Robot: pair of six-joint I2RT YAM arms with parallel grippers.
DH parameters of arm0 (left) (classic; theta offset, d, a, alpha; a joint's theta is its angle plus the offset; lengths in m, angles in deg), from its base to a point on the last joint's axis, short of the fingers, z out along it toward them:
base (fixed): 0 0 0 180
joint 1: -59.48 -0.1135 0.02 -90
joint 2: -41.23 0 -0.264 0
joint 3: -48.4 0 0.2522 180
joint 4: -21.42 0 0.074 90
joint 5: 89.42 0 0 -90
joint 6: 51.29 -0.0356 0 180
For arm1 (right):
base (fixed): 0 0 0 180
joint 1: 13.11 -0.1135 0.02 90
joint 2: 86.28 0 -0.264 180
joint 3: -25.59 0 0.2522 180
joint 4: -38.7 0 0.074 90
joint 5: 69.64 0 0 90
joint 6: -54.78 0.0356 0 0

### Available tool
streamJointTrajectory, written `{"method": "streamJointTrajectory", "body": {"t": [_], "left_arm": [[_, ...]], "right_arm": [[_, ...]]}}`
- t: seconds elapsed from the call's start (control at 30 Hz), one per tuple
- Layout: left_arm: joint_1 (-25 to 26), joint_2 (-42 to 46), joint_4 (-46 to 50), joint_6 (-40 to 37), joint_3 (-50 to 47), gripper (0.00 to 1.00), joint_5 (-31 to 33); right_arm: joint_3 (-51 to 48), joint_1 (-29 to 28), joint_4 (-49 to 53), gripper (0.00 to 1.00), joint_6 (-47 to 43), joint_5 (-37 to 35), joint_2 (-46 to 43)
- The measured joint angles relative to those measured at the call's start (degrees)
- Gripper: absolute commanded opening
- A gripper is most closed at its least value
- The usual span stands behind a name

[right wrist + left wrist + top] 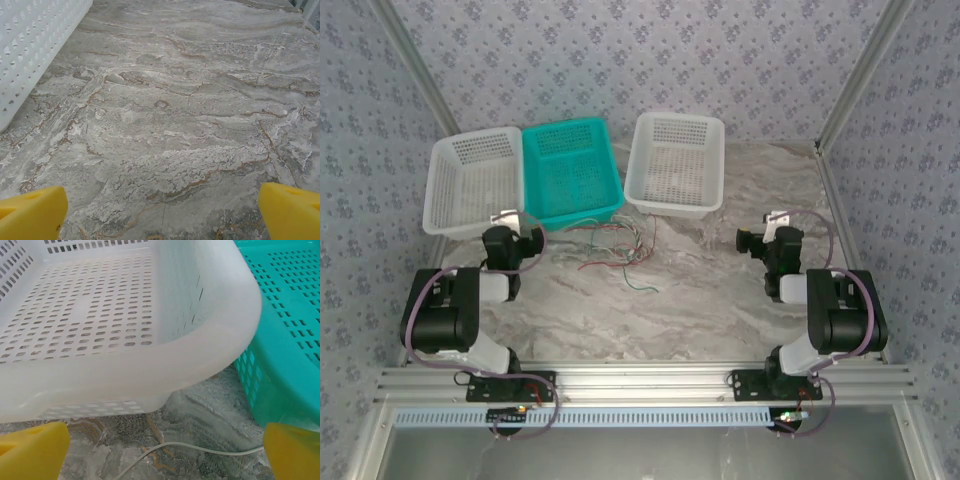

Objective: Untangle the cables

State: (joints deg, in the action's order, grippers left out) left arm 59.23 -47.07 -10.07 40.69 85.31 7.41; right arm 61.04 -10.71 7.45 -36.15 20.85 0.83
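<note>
Plainly, the cables [620,248] lie snarled on the counter [720,300], just before the teal basket [570,170]; left gripper [161,452] and right gripper [160,210] both gape wide, empty.
The left one hangs over a white strand [200,448] beside the white basket [150,365]; the right faces bare, marble-veined counter. Such thin, limp green, red and white wires, lying flat, could slip the yellow pads [30,452]. Or two could get pinched together and the knot pulled tighter; a loop may snag the baskets' perforated plastic.
</note>
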Motion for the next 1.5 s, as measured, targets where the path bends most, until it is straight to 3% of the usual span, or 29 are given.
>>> {"method": "streamJointTrajectory", "body": {"t": [0.87,0.97,1.1,1.3,1.37,1.5], "left_arm": [[-0.13,0.00,0.02,0.02,0.00,0.99,-1.09],[-0.13,0.00,0.02,0.00,-0.02,0.99,-1.11],[-0.13,0.00,0.00,0.00,0.00,0.99,-1.27],[0.13,3.32,0.70,0.09,-1.33,0.99,0.37],[0.61,8.35,5.31,0.94,-1.57,0.99,2.91],[1.18,20.15,23.17,5.73,4.13,1.00,7.85]], "right_arm": [[0.04,0.04,1.33,1.00,0.00,-0.15,-0.83],[1.70,-0.52,11.45,1.00,2.29,-3.58,-7.72],[7.56,-0.35,27.82,1.00,12.66,-5.38,-23.08],[18.25,-2.10,49.18,1.00,23.21,1.38,-33.86],[20.81,-4.63,55.28,1.00,24.52,4.26,-34.12],[24.81,-12.41,64.76,1.00,26.40,10.19,-32.26]]}}
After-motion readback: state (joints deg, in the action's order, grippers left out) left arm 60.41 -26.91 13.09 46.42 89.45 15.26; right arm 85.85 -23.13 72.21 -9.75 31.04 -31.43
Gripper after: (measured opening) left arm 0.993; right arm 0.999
